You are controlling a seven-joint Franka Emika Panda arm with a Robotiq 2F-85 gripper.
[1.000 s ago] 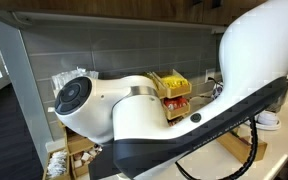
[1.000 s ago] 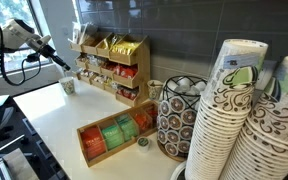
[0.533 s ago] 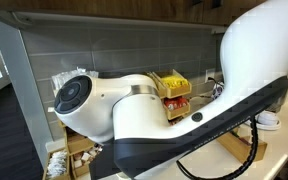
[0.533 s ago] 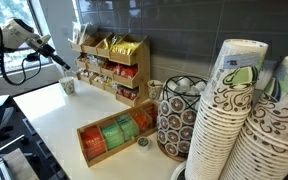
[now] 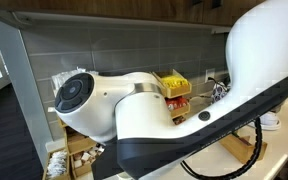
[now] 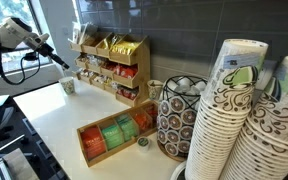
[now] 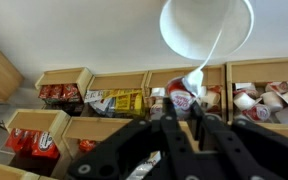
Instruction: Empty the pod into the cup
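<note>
The small white cup (image 6: 68,87) stands on the white counter below my gripper (image 6: 56,59), near the wooden organiser (image 6: 114,62). In the wrist view the cup (image 7: 206,28) is at the top, showing its pale inside. My gripper (image 7: 182,108) is shut on a small pod (image 7: 181,97) with a red and white label. A thin white strand runs from the pod's mouth up to the cup. In an exterior view the arm (image 5: 134,110) hides the cup and the pod.
The organiser (image 7: 114,100) holds packets and pods in its bins. A wooden tray (image 6: 114,138) of green and orange packets, a wire basket (image 6: 177,120) of pods and tall stacks of patterned cups (image 6: 224,120) stand along the counter. A grey tiled wall is behind.
The arm's upper part has shifted slightly to the right in one exterior view. The gripper, the pod and the cup have not visibly moved.
</note>
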